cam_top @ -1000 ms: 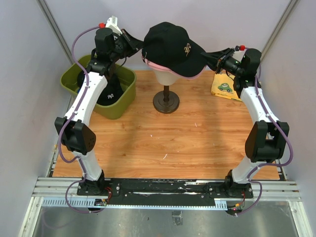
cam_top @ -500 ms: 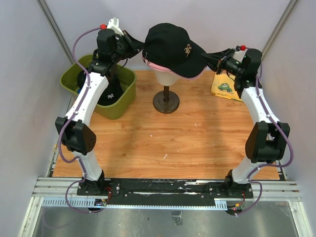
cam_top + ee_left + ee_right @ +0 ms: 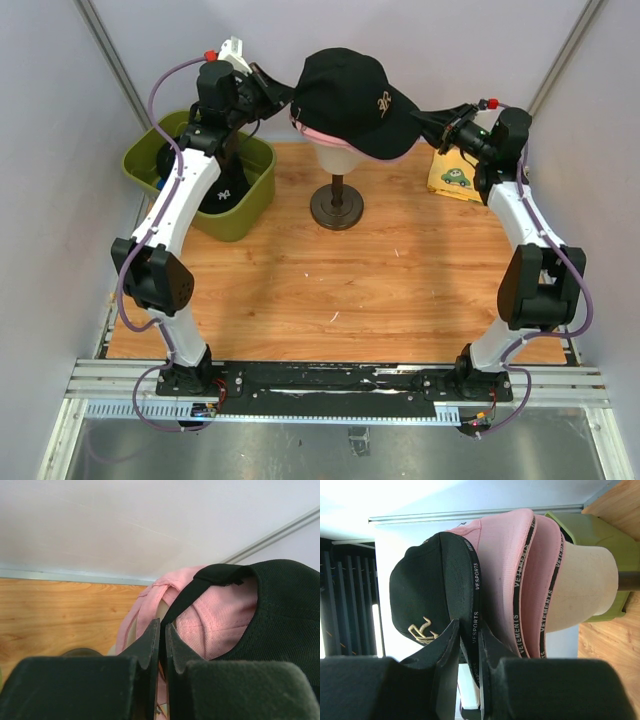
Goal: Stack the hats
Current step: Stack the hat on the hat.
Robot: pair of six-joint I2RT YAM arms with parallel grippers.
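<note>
Pinches the black cap (image 3: 350, 95) by its back strap in the clenched left hand (image 3: 161, 630) and by its brim in the right hand (image 3: 469, 630), over the pink cap (image 3: 505, 580) on the mannequin head (image 3: 335, 155), with a second black cap (image 3: 225, 190) lying in the green bin (image 3: 245, 222).

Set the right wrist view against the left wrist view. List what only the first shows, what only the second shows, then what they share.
Only the right wrist view: the black cap's gold logo, the lettered bands inside the rims, and the green bin.
Only the left wrist view: the black cap's open back with its strap, and the pink cap showing through the gap.
Both: the black cap sitting over the pink cap, the wooden table, and that arm's own jaws pinched on the black cap's edge.
</note>
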